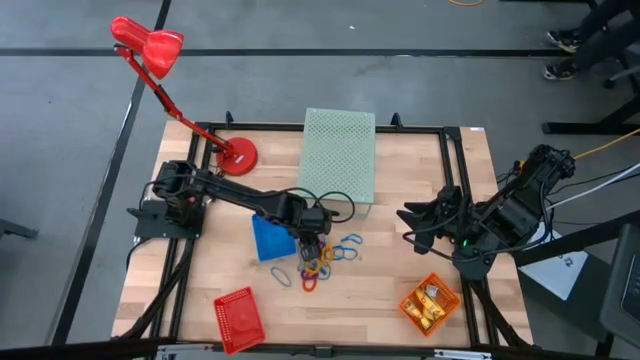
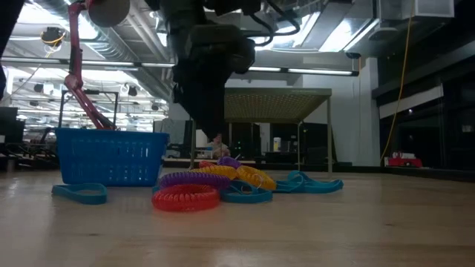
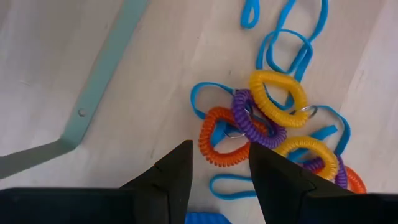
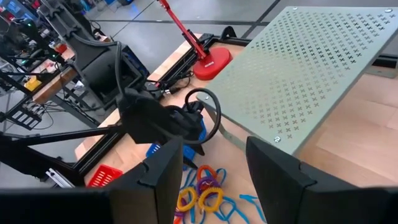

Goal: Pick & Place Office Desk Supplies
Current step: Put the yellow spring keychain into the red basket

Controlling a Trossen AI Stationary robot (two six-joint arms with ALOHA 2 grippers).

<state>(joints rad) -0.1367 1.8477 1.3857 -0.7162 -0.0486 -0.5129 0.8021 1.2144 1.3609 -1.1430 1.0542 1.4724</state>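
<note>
A pile of coiled loops (image 1: 318, 262) lies on the table near its middle: orange (image 3: 217, 146), purple (image 3: 255, 121) and yellow (image 3: 278, 93) coils tangled with thin blue bands (image 3: 292, 43). In the low view a red coil (image 2: 185, 198) lies in front. My left gripper (image 3: 219, 149) is open and hangs just above the pile (image 1: 312, 245), its fingers either side of the orange coil without touching it. My right gripper (image 4: 214, 155) is open and waits over the table's right part (image 1: 415, 220). Yellow-orange pieces (image 1: 428, 300) lie in the orange basket.
A blue basket (image 1: 270, 238) stands right beside the pile on its left. A red basket (image 1: 238, 318) sits near the near edge, an orange one (image 1: 445, 295) at near right. The pale green perforated box (image 1: 338, 155) stands behind the pile; a red lamp's base (image 1: 238, 155) is at far left.
</note>
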